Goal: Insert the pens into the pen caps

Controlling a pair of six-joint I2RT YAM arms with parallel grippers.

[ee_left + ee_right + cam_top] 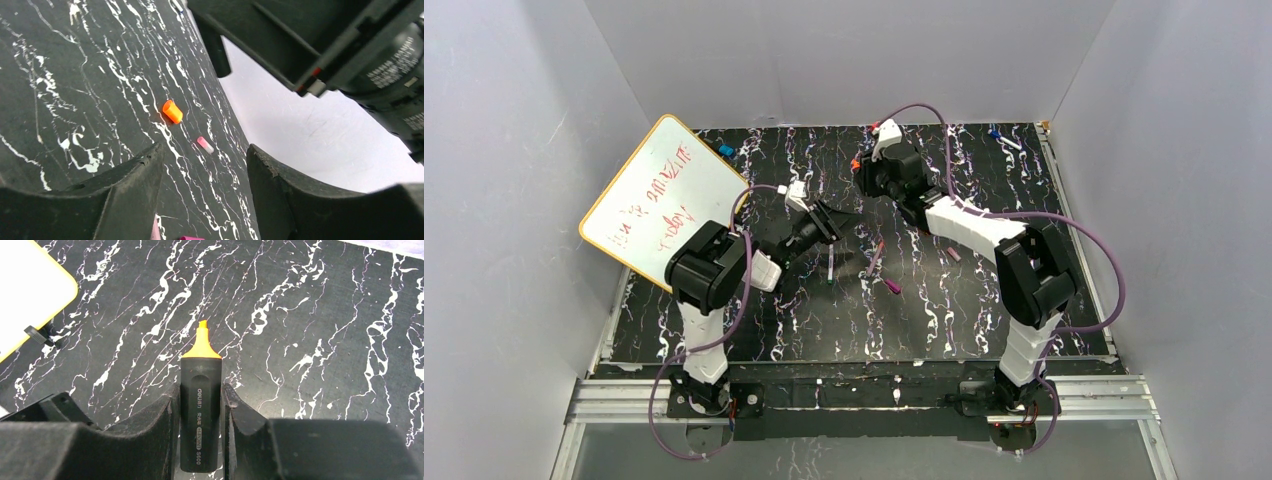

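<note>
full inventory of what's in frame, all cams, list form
black highlighter: 1, black, orange tip, in the right gripper
pink pen: 1, pink, mid-table
whitish pen: 1, whitish, left of the pink pen
orange cap: 1, orange, on the table ahead of the left gripper
magenta cap: 1, magenta, near the pink pen
pink-and-white piece: 1, close to the orange cap
whiteboard: 1, white, yellow frame, left side
table: 1, black, white marbling
left gripper: 1, open, empty
right gripper: 1, shut on the highlighter
</note>
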